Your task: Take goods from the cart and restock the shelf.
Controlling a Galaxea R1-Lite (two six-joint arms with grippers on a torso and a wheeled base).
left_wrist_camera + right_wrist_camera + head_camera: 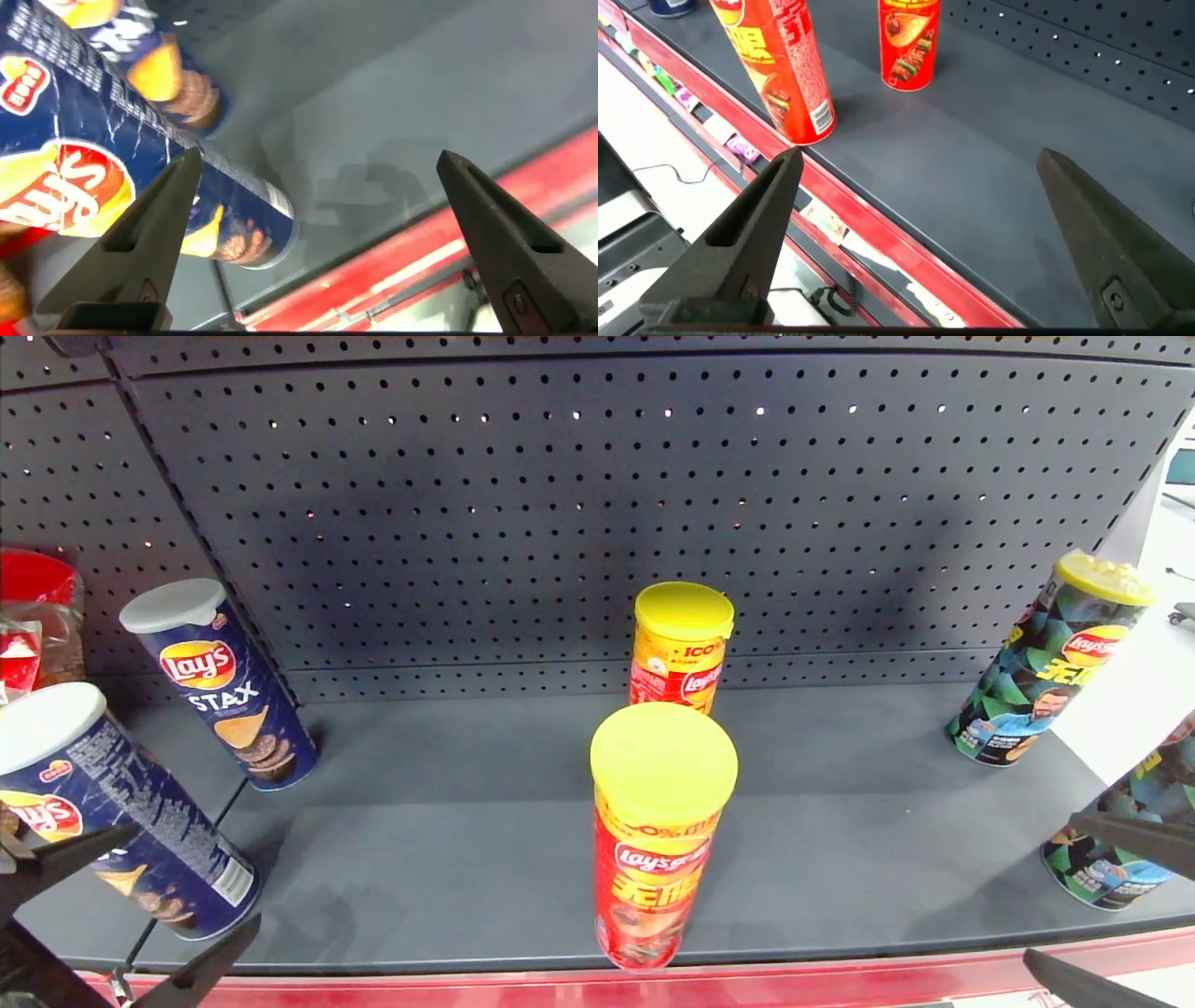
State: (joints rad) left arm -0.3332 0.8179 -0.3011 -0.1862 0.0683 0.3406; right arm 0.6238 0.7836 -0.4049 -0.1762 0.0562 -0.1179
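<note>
Cans (658, 840) stand six strong on the shelf (467, 821): blue at left, red centre, green at right. Left tool (196, 877), lower left corner, spread and empty; right tool (1050, 887), lower right, likewise. Wide gaps between them, so restocking looks partway done.

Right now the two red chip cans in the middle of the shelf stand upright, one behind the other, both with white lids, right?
Not quite: the lids are yellow, not white, as the head view shows. The front red can and the rear red can do stand upright in the middle of the shelf, one behind the other.
</note>
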